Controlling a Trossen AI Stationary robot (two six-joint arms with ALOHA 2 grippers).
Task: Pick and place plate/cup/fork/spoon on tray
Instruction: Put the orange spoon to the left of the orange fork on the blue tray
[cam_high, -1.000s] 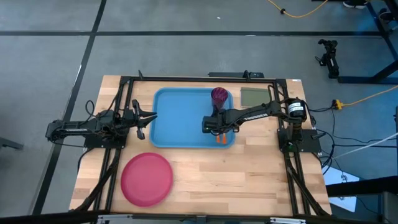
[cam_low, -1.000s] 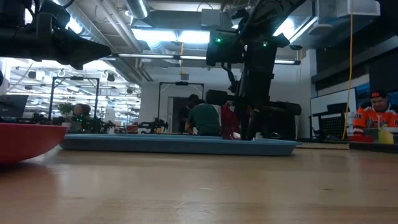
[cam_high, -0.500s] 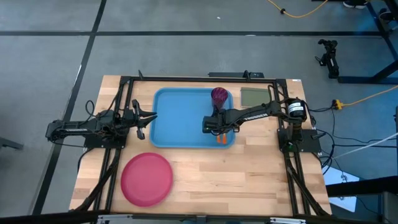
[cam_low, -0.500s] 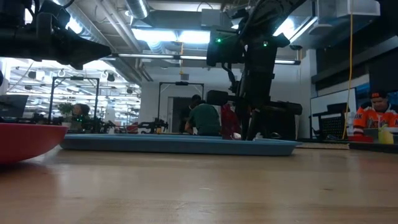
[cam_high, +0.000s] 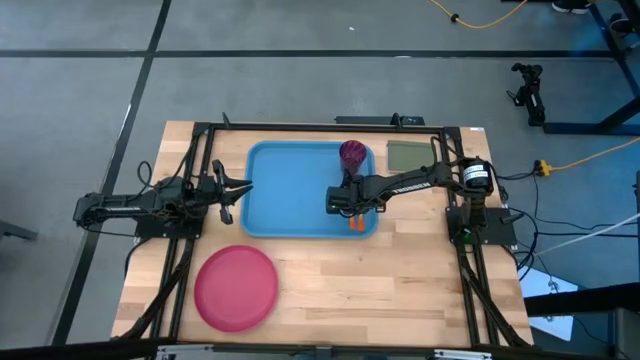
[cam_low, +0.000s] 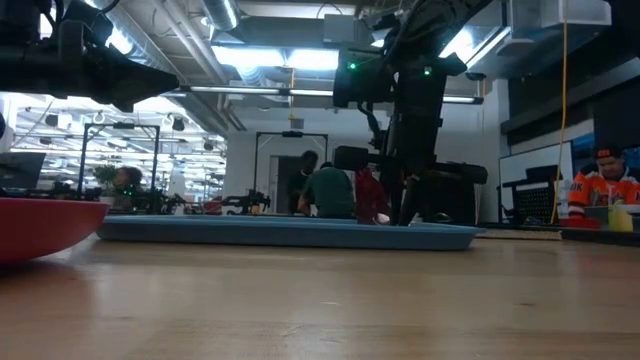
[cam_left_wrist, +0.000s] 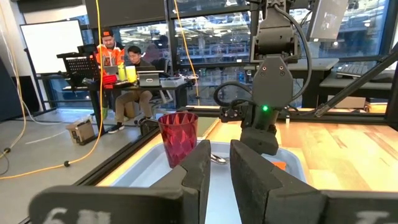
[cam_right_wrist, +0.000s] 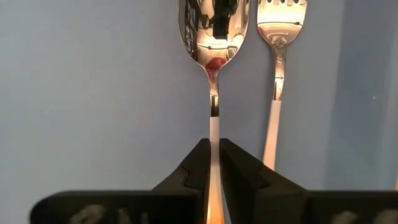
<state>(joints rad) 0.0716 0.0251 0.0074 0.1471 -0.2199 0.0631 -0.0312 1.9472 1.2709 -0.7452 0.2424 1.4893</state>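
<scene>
Wooden table (cam_high: 400, 290) carries everything, and the two dark arms reach over it from both sides. Largest on it is the light-blue tray (cam_high: 290, 190), which lies at the far middle of the table. Next in size is the pink-red plate (cam_high: 236, 287); it lies on the bare wood near the front left corner, just in front of the tray. An olive-green square pad (cam_high: 406, 156) lies just beside the tray's far right corner.

Inside the tray, at its far right corner, the dark magenta cup (cam_high: 352, 154) stands upright. Along the tray's right side lie the spoon (cam_right_wrist: 214, 37) and the fork (cam_right_wrist: 279, 37), parallel and just beside each other, both flat on the blue floor with the heads pointing the same way.

The right gripper (cam_high: 342, 203) is low over the tray's right part, and its two fingers (cam_right_wrist: 196, 168) are pressed from both sides on the spoon's orange handle. The left gripper (cam_high: 232, 195) waits just beside the tray's left edge, and its fingers (cam_left_wrist: 198, 168) stand slightly apart with nothing between them.
</scene>
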